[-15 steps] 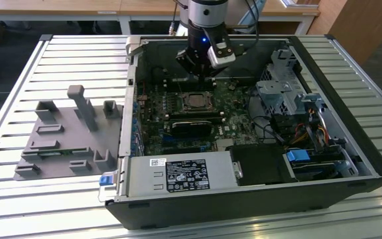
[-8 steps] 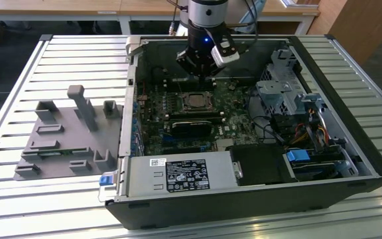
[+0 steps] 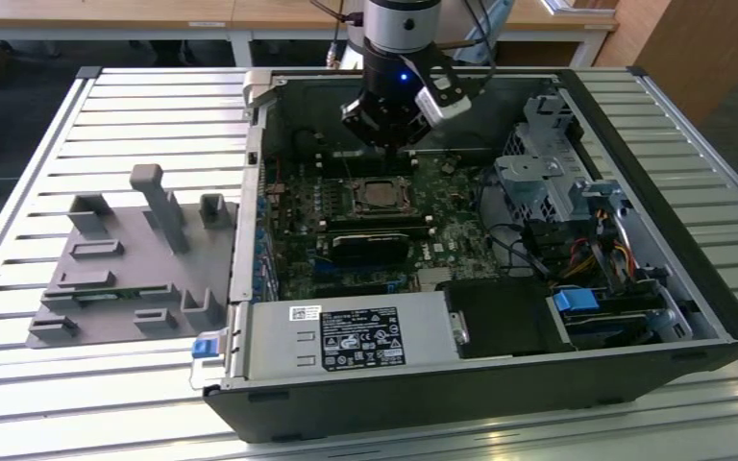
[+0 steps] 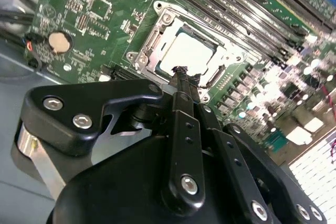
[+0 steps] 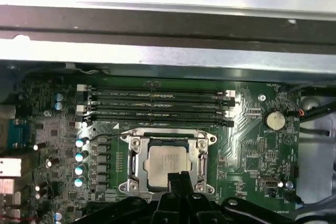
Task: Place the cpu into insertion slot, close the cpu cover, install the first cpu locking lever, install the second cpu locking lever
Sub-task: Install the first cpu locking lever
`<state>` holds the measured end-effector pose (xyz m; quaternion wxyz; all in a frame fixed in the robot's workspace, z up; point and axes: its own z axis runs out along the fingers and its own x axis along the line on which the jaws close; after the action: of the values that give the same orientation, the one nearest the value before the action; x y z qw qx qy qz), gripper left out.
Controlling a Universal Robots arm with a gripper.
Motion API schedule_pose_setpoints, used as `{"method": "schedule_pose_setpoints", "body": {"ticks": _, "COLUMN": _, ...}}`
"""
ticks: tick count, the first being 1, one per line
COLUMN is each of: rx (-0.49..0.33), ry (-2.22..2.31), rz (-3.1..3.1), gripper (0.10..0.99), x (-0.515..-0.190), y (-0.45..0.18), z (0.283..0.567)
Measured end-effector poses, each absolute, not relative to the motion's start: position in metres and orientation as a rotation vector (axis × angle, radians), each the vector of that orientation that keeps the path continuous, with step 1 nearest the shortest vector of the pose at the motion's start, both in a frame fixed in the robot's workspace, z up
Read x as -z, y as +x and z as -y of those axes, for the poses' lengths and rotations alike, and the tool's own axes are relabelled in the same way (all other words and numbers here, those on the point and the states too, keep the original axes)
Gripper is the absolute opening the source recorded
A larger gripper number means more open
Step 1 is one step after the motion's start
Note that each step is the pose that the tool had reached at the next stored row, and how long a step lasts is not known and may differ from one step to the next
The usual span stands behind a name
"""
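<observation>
So from where I'm standing, the small flat square cpu with the silver-grey metal top (image 5: 167,162) is already sitting in the black square insertion slot (image 5: 165,141) on the green motherboard (image 3: 453,245). That's a bit above the middle of the exterior view, inside the open black computer case (image 3: 472,394) on the slatted metal desk (image 3: 112,106). The thin silvery metal cpu cover (image 5: 137,163), the frame with the cut-out centre, looks to be lying flat around the chip in both wrist views. I can't tell if the locking levers are hooked. The black gripper (image 4: 182,72) has its fingers pressed together with nothing between them that I can see, tips hovering just over the near edge of the chip. As for handling, I'd guess the chip is light, stiff and thin, with a slick lid that gives no friction, so you'd pinch it by two opposite edges on the green rim. The contact side and the socket are probably the fragile bit. The cover looks like springy sheet metal, so push on the frame, not on the chip.
</observation>
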<state>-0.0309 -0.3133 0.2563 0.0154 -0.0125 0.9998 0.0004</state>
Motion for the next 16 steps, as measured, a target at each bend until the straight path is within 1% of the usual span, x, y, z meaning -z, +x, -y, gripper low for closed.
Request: {"method": "schedule_pose_setpoints", "body": {"ticks": 16, "rx": -0.003, "ry": -0.129, "rz": -3.108, "gripper": 0.118, "x": -0.2563, "y": -0.0314, "z": 0.3133}}
